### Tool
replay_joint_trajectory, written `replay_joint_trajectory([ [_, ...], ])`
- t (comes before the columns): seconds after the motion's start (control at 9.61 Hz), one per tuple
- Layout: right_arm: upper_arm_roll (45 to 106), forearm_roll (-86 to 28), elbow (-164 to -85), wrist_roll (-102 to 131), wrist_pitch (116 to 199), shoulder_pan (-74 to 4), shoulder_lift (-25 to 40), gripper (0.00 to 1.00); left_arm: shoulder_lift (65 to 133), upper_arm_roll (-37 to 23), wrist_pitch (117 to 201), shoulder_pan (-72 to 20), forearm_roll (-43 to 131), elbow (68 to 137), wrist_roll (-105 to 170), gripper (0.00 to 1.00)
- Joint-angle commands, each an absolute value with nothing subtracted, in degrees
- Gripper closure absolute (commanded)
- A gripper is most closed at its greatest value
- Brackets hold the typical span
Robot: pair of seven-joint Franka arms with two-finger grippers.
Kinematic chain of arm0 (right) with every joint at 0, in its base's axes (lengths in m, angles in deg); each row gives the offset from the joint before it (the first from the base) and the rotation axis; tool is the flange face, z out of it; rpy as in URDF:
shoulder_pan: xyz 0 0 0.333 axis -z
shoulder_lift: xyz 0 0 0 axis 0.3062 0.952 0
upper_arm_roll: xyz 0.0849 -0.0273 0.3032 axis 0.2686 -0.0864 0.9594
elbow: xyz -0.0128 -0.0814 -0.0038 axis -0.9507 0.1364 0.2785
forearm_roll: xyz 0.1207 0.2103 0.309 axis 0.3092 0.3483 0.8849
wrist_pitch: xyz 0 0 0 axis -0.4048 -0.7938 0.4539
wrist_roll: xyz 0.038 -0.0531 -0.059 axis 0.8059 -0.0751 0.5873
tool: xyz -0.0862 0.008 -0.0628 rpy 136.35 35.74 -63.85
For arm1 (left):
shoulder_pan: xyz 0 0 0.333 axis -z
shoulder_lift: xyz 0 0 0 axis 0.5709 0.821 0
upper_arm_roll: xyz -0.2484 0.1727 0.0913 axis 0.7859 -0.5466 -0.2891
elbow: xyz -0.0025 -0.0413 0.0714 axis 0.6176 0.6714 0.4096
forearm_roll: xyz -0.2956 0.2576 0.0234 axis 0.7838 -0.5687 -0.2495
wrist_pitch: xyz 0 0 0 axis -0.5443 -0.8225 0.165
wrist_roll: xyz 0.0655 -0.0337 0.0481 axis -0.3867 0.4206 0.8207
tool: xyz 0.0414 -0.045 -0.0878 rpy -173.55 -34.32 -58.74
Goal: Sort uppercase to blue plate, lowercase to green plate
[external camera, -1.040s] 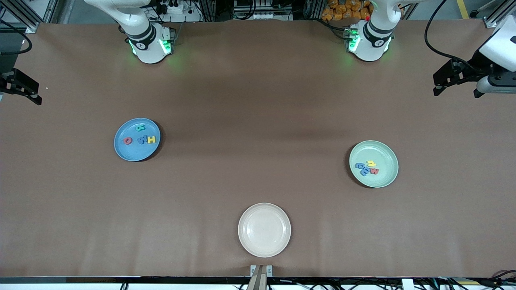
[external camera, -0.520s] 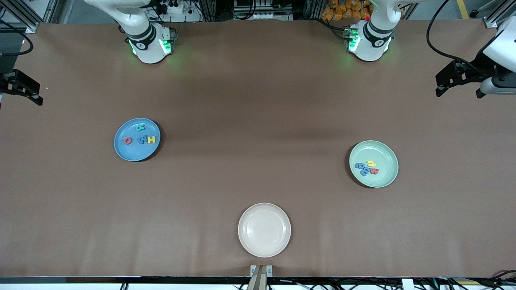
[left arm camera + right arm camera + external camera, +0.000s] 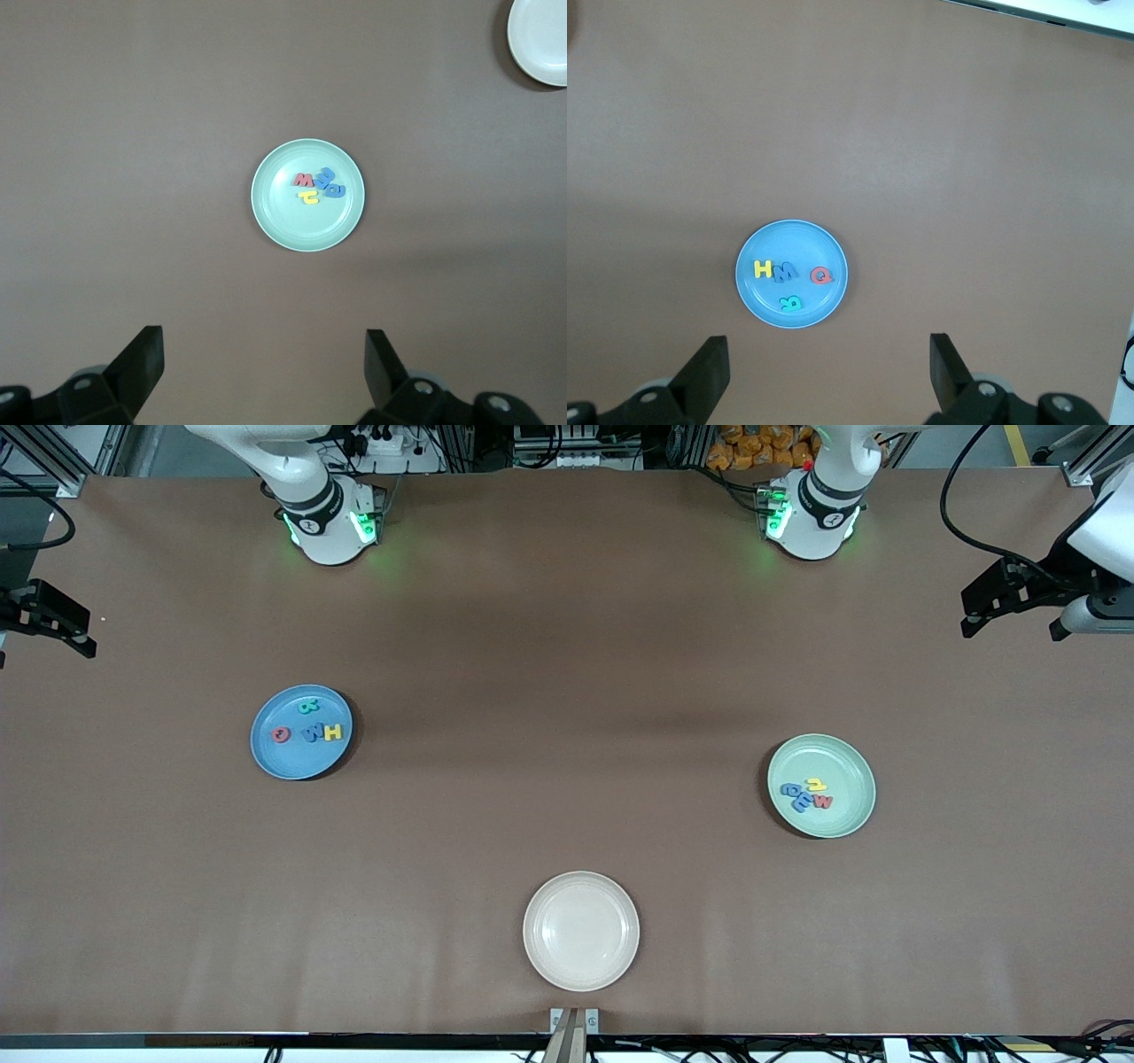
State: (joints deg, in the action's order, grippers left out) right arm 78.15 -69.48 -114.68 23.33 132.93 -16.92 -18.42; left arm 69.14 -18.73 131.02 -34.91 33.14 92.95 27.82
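Sorting looks done: your four uppercase [image 3: 308, 728] letters lie in the blue plate [image 3: 266, 757] at nine o'clock on the table, the lowercase [image 3: 807, 794] cluster in the green plate [image 3: 850, 819] at three o'clock. A cream plate [image 3: 580, 974] sits bare at six o'clock. Both arms wait high, the left gripper [image 3: 264, 367] and right gripper [image 3: 829, 370] spread wide and empty. The foam letters look light, soft and thin; pinch gently across a stroke's edges.

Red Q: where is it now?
Front view: the red Q lies on the blue plate, toward the right arm's end, beside the blue M.
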Motion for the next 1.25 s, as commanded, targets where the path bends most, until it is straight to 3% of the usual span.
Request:
replay_joint_trajectory([
  [0.0, 78.97, -68.52, -115.23, 24.11, 133.18, -15.54, -18.76, 0.00, 69.77, -18.83, 129.64, -35.34, 34.83, 91.37, 26.22, 0.00],
  [1.14, 79.05, -68.52, -116.03, 24.02, 133.18, -15.54, -18.76, 0.00, 70.65, -18.91, 129.64, -35.34, 34.74, 91.29, 26.39, 0.00],
])
